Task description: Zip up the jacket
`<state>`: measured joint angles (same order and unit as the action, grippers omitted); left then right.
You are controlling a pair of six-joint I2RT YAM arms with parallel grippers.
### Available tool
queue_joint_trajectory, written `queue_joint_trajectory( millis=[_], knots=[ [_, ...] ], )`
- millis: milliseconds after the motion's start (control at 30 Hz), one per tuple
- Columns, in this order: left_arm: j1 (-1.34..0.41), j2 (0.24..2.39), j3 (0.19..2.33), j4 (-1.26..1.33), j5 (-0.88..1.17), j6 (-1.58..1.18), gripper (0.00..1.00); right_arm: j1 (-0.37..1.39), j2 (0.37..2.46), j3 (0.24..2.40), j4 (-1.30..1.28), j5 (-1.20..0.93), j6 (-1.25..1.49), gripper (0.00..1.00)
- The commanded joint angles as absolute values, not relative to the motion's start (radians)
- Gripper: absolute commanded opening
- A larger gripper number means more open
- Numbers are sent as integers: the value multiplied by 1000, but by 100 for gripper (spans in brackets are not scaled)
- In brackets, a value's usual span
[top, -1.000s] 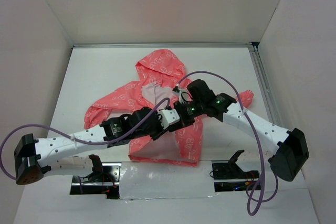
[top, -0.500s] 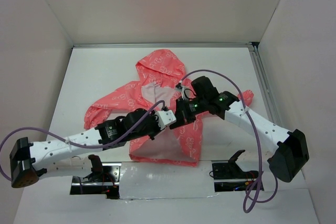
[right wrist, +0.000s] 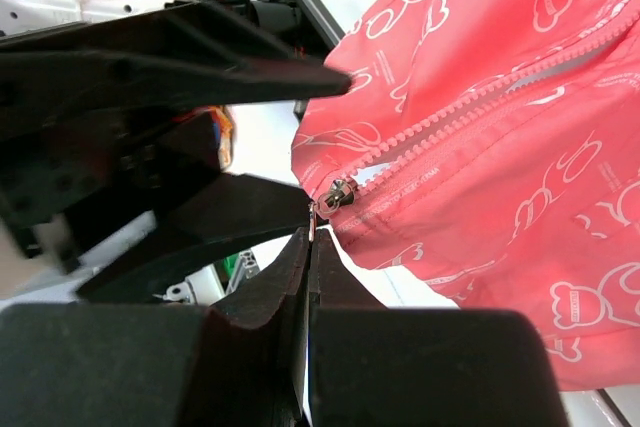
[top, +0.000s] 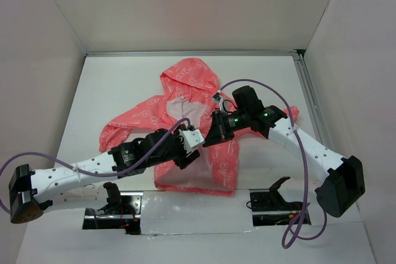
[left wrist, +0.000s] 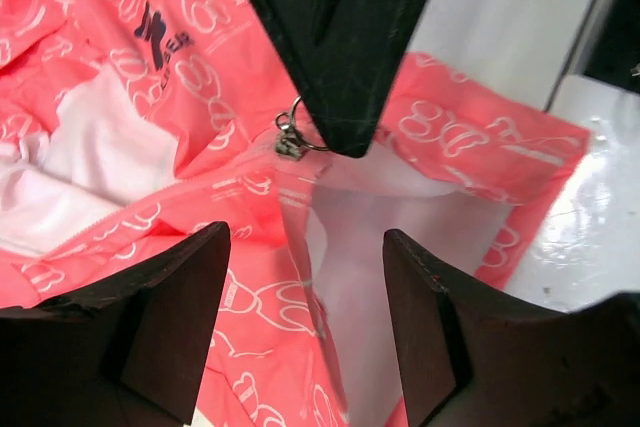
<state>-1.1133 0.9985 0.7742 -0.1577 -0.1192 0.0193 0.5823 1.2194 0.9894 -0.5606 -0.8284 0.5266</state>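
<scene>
The coral-pink jacket (top: 185,78) lies face up mid-table with its hood at the far end. In the left wrist view the jacket (left wrist: 120,77) shows its dark chest mark and pale lining. My right gripper (top: 208,140) is shut on the metal zipper pull (right wrist: 314,225), just below the slider (right wrist: 335,195). My left gripper (top: 197,148) hovers open right beside it over the jacket's front. Its two fingertips stand wide apart (left wrist: 305,317) above fabric and lining, holding nothing. The right gripper's black tip (left wrist: 340,137) meets the slider's ring (left wrist: 288,144).
A shiny metal plate (top: 198,205) with the arm mounts runs along the near edge. White walls close in the table, and a metal rail (top: 309,103) lines its right side. Purple cables (top: 247,88) loop above both arms.
My left gripper has opened after being nearly shut a moment ago, letting go of the fabric. The left arm has drawn back slightly. The right gripper stays shut on the pull and has risen a little.
</scene>
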Motion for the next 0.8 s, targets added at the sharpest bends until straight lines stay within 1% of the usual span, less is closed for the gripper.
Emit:
queue_joint_trajectory(
  millis=[0, 100, 233, 533, 633, 700, 733, 767],
  knots=[
    [-1118, 1043, 818, -146, -192, 12, 75, 577, 1184, 1003, -548, -862, 523, 0],
    [-1118, 1086, 833, -134, -216, 12, 76, 577, 1187, 1000, -537, -874, 526, 0],
    [-1132, 1120, 847, -88, -261, 52, 70, 578, 1200, 994, -532, -882, 523, 0],
    [-1141, 1080, 836, -29, -285, 106, 66, 575, 1203, 999, -548, -873, 514, 0],
    [-1141, 1054, 845, -25, -262, 113, 60, 571, 1204, 994, -540, -877, 512, 0],
    [-1140, 1042, 844, -23, -232, 118, 58, 569, 1212, 994, -535, -887, 511, 0],
    [-1140, 1031, 841, -15, -219, 123, 53, 568, 1213, 993, -535, -888, 511, 0],
    [-1141, 1028, 836, -15, -207, 129, 52, 565, 1218, 994, -535, -887, 511, 0]
  ],
)
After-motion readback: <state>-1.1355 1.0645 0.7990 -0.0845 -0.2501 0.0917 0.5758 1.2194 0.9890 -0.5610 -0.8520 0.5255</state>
